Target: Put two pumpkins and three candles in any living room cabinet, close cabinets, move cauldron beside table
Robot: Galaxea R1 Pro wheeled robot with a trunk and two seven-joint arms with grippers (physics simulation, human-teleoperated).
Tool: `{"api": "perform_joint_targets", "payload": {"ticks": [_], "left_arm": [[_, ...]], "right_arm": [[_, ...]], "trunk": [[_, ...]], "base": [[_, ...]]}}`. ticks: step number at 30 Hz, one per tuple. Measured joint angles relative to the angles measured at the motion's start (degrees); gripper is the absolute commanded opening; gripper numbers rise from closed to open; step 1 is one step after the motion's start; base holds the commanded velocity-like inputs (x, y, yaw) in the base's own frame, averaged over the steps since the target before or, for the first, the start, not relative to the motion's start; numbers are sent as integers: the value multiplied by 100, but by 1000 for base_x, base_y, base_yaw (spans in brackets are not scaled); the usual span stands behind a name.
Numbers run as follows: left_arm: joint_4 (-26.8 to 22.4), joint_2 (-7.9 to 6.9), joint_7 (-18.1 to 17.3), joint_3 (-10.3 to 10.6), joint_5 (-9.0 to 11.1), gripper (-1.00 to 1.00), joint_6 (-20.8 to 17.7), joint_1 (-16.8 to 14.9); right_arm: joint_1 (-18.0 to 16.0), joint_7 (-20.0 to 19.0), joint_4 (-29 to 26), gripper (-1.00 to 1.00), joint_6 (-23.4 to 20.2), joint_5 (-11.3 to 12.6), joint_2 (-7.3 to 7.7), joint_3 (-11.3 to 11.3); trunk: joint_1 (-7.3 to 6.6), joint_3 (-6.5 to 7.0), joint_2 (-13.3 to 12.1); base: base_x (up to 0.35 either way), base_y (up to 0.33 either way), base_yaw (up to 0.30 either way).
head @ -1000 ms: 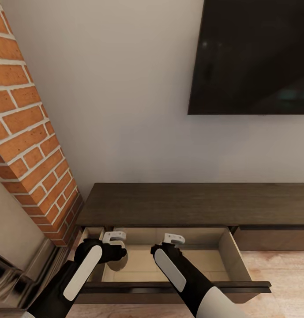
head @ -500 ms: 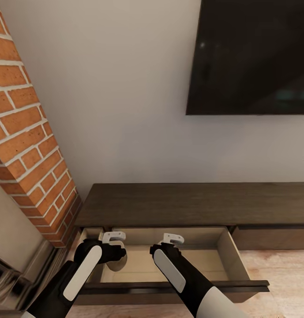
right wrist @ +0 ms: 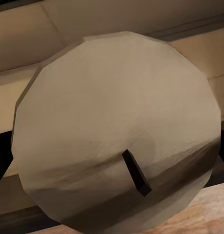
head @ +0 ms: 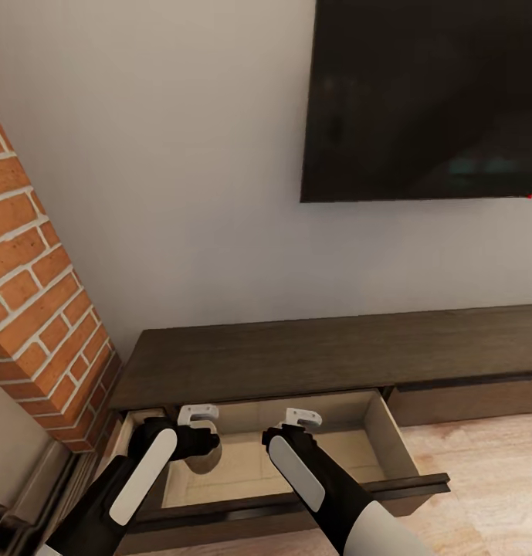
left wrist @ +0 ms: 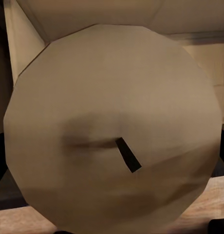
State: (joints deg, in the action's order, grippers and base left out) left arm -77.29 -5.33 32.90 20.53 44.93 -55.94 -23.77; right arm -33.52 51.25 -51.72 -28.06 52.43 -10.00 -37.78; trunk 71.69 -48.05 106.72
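Both arms hang over the open drawer [head: 374,440] of the dark cabinet [head: 312,355], each carrying a candle. The left gripper [head: 198,417] pinches one candle [left wrist: 112,131], the right gripper [head: 303,421] the other [right wrist: 117,131]. I'd say stowing is underway; next, lower and release inside. The brick pillar [head: 34,309] crowds the cabinet's left end; a television [head: 428,100] hangs above.
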Motion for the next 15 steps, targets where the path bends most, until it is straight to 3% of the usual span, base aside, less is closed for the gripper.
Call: {"api": "perform_joint_targets", "payload": {"ticks": [15], "left_arm": [[0,-7,0,-1,-3,-100,1,0]], "right_arm": [[0,-7,0,-100,0,1,0,-3]], "trunk": [[-1,1,0]], "base": [[45,0,-2]]}}
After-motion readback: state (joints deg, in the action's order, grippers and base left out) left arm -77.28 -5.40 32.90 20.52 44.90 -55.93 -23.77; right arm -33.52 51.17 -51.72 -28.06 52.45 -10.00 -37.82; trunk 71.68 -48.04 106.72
